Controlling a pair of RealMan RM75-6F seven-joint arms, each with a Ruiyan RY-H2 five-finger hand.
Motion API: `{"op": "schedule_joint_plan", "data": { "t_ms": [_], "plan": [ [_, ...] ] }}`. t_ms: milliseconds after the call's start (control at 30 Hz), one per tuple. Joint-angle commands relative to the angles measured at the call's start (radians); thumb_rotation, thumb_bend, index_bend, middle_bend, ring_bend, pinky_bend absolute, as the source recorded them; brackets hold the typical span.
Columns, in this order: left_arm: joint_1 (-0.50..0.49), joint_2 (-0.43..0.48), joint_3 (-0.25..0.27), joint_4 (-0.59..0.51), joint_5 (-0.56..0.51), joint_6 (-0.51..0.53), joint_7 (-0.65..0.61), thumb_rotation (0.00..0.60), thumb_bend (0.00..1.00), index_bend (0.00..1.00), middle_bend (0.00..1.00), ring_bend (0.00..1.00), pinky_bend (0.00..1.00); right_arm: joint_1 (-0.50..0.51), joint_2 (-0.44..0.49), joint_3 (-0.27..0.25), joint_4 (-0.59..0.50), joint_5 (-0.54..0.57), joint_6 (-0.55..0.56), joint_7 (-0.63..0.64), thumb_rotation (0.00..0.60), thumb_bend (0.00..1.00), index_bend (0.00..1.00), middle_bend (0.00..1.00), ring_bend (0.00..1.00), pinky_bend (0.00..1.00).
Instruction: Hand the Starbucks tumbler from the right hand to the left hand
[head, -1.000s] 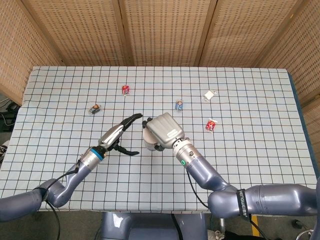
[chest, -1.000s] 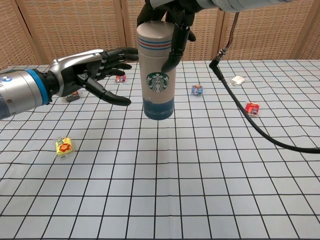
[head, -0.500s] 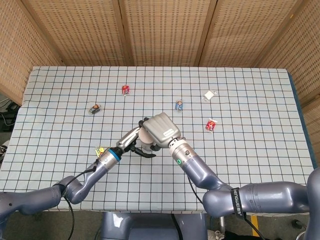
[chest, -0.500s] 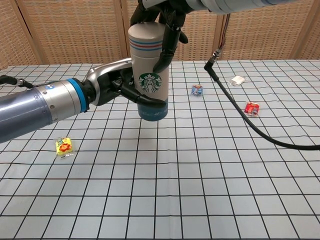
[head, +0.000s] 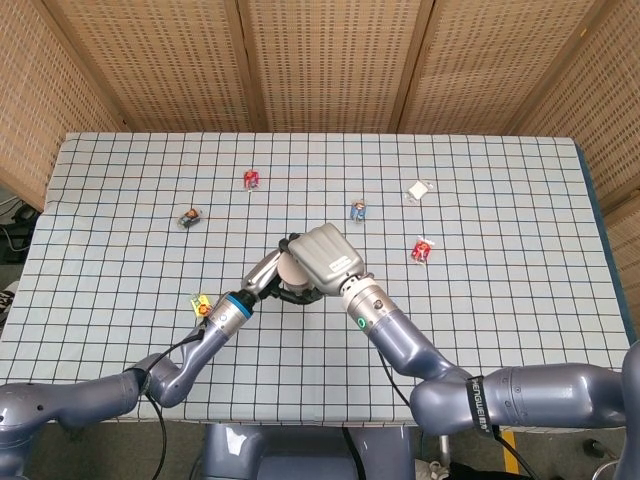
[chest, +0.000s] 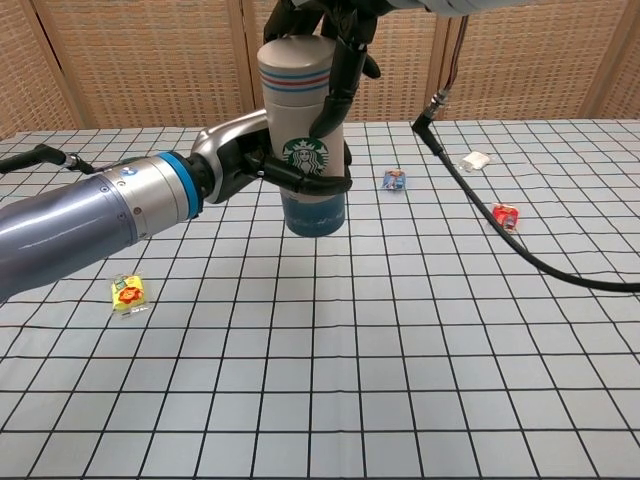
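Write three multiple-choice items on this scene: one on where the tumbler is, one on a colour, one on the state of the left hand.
1. Where is the Starbucks tumbler?
A. lying on the table
B. held upright above the table
C. on the floor

2. What colour is the tumbler's bottom band?
A. blue
B. red
C. yellow

3. What is the left hand doing?
A. resting on the table
B. wrapping the tumbler's middle
C. pinching a candy

Answers: B, it hangs clear of the checked tablecloth, with the right hand on its top; A, the base is blue; B, its fingers curl around the logo.
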Motion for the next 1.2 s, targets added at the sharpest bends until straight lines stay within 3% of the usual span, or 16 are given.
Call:
{"op": "schedule_joint_plan", "data": {
  "t_ms": [33,100,133,167,233,500,667,800,900,1067,1200],
  "plan": [
    [-0.001,0.0,-0.006,-0.012,-0.014,0.003,0.017,0.6,0.33,0.83,0.63,0.49,0.44,-0.002,0.007,-0.003,-0.009,-0.006,0.003,0.007,0.6,0.59,0.51,0.58,0.62,0.65],
    [-0.002,0.0,-0.01,-0.016,-0.023,0.003,0.029,0.6,0.33,0.83,0.63,0.49,0.44,-0.008,0.021,-0.001,-0.029,-0.004,-0.009,0.028,0.6,0.34,0.22,0.33,0.38,0.42],
    [-0.002,-0.001,-0.011,-0.016,-0.026,0.002,0.035,0.6,0.33,0.83,0.63,0.49,0.44,-0.01,0.032,0.002,-0.04,0.002,-0.013,0.037,0.6,0.17,0.07,0.16,0.19,0.22],
    [-0.004,-0.001,-0.012,-0.018,-0.029,0.001,0.038,0.6,0.33,0.83,0.64,0.49,0.44,-0.014,0.048,0.007,-0.055,0.003,-0.01,0.046,0.6,0.05,0.0,0.04,0.06,0.08],
    [-0.005,-0.002,-0.013,-0.02,-0.032,0.001,0.042,0.6,0.33,0.83,0.64,0.49,0.44,-0.023,0.075,0.014,-0.081,-0.007,0.004,0.056,0.6,0.0,0.0,0.0,0.0,0.0],
    [-0.001,-0.009,-0.011,-0.021,-0.04,0.003,0.034,0.6,0.33,0.84,0.64,0.49,0.44,-0.109,0.268,0.014,-0.219,-0.078,0.094,0.07,0.6,0.0,0.0,0.0,0.0,0.0],
    [0.017,0.009,0.002,-0.034,-0.032,0.014,0.019,0.6,0.33,0.84,0.64,0.49,0.44,-0.261,0.398,-0.043,-0.225,-0.252,0.192,0.111,0.6,0.0,0.0,0.0,0.0,0.0],
    [0.048,0.052,0.023,-0.072,-0.013,0.038,-0.004,0.6,0.34,0.84,0.64,0.49,0.44,-0.476,0.402,-0.151,-0.075,-0.496,0.283,0.287,0.6,0.0,0.0,0.0,0.0,0.0],
    [0.069,0.084,0.038,-0.097,-0.001,0.053,-0.016,0.6,0.35,0.84,0.64,0.49,0.44,-0.601,0.3,-0.241,0.129,-0.644,0.323,0.401,0.6,0.0,0.0,0.0,0.0,0.0],
    [0.091,0.128,0.047,-0.138,0.001,0.066,-0.017,0.6,0.35,0.84,0.64,0.49,0.44,-0.725,0.105,-0.324,0.458,-0.79,0.371,0.486,0.6,0.0,0.0,0.0,0.0,0.0],
    [0.104,0.154,0.052,-0.167,0.005,0.079,-0.002,0.6,0.35,0.84,0.64,0.49,0.44,-0.793,-0.003,-0.359,0.624,-0.829,0.368,0.52,0.6,0.0,0.0,0.0,0.0,0.0]
  ]
}}
